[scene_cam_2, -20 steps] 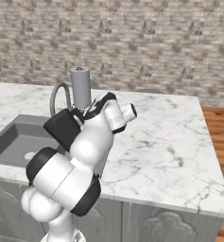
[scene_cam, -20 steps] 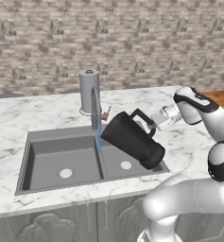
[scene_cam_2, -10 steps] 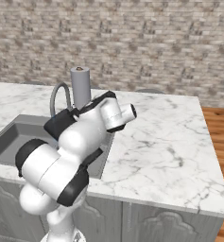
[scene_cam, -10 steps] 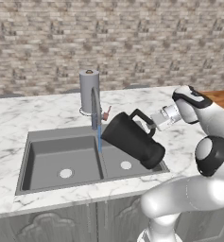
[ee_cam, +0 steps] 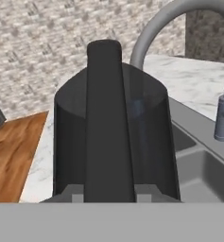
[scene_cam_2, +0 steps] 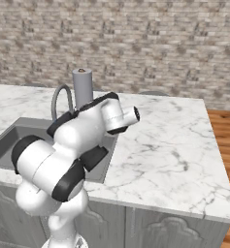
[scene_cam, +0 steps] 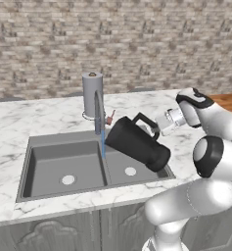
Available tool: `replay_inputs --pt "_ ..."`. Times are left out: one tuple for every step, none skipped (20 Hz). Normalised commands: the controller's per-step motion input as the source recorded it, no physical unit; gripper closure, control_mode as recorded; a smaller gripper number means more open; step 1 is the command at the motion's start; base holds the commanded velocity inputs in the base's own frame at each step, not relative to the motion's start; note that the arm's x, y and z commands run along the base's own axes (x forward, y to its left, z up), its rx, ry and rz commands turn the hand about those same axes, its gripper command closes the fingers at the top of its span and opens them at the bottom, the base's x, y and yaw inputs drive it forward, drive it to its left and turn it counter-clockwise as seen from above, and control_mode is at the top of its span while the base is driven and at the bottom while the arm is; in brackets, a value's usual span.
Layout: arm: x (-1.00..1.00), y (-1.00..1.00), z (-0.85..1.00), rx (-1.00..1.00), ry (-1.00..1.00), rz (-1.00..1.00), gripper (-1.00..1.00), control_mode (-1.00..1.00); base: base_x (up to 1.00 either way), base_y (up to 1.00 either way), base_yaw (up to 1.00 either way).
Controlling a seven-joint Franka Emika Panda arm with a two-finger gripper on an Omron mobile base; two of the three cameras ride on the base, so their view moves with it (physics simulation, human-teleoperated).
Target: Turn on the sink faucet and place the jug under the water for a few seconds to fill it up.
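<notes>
The sink (scene_cam: pixel 63 162) sits sunk into the marble desk (scene_cam: pixel 19 117), its left basin bare but for a pale drain. At the middle of the sink's back rim stands the sink faucet (scene_cam: pixel 97 115), its spout arched forward, with a grey paper-towel roll (scene_cam: pixel 92 93) just behind it and a small reddish lever (scene_cam: pixel 109 118) at its right side. The water (scene_cam: pixel 103 144) falls from the spout as a thin blue stream, down beside the sink's centre divider. Just right of the stream, over the right basin, the jug (scene_cam: pixel 137 143) hangs steeply tilted, its mouth toward the water and its base toward the sink's right rim. The gripper (scene_cam: pixel 155 127) has its jaws clenched on the jug's loop handle, right of the faucet.
</notes>
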Motion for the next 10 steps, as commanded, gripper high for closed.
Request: replay_inputs --pt "0.34 0.12 0.00 0.00 -0.18 0.00 1.00 -1.00 0.00 0.00 0.00" --pt "0.31 0.09 0.00 0.00 -0.10 0.00 1.00 -1.00 0.00 0.00 0.00" --pt "0.26 0.07 0.00 0.00 -0.09 0.00 1.00 -1.00 0.00 0.00 0.00" --pt "0.11 0.01 0.00 0.00 -0.05 0.00 1.00 -1.00 0.00 0.00 0.00" --pt "0.09 0.00 -0.03 0.00 -0.02 0.00 1.00 -1.00 0.00 0.00 0.00" --pt "0.13 0.06 -0.04 0.00 -0.04 0.00 1.00 -1.00 0.00 0.00 0.00" --pt "0.04 0.06 -0.10 0.00 -0.05 0.00 1.00 -1.00 0.00 0.00 0.00" --pt "0.00 0.05 -0.15 0.00 -0.03 0.00 1.00 -1.00 0.00 0.00 0.00" --pt "0.00 0.10 -0.22 0.00 -0.02 0.00 1.00 -1.00 0.00 0.00 0.00" --pt "0.00 0.11 -0.23 0.00 -0.02 0.00 1.00 -1.00 0.00 0.00 0.00"
